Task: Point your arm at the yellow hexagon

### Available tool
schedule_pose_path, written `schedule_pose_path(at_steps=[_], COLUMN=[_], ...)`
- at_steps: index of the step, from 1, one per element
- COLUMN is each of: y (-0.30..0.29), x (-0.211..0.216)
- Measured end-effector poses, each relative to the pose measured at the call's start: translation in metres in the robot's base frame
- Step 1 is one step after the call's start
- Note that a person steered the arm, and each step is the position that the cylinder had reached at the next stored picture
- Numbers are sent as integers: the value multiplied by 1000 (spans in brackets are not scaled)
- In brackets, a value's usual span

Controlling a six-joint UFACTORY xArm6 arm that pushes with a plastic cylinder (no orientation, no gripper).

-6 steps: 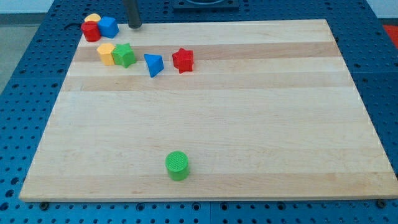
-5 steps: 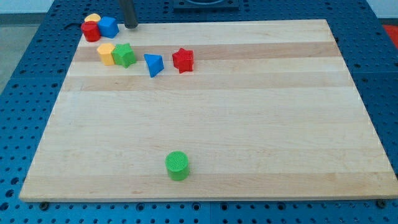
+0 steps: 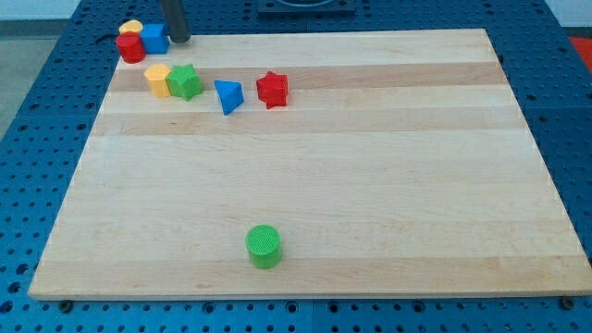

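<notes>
The yellow hexagon (image 3: 158, 80) lies near the board's top left, touching a green star (image 3: 186, 81) on its right. My tip (image 3: 178, 42) is at the board's top edge, above and slightly right of the hexagon, apart from it. The tip touches the right side of a blue cube (image 3: 154, 38). Left of the cube sit a red cylinder (image 3: 130, 48) and a second yellow block (image 3: 131, 28), whose shape I cannot make out.
A blue triangle (image 3: 228, 95) and a red star (image 3: 272, 89) lie right of the green star. A green cylinder (image 3: 265, 246) stands near the bottom edge of the wooden board (image 3: 370, 185). Blue pegboard surrounds the board.
My tip has moved left along the top edge and pushed the blue cube, the red cylinder and the upper yellow block slightly left. The other blocks have not moved.
</notes>
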State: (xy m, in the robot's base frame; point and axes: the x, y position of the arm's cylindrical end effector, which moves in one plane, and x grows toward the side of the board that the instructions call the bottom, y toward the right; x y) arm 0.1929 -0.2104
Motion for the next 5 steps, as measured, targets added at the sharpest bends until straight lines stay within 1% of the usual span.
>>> schedule_pose_path(at_steps=[1, 2, 3, 4, 5], y=[0, -6, 3, -26, -93], x=[9, 33, 56, 76, 76])
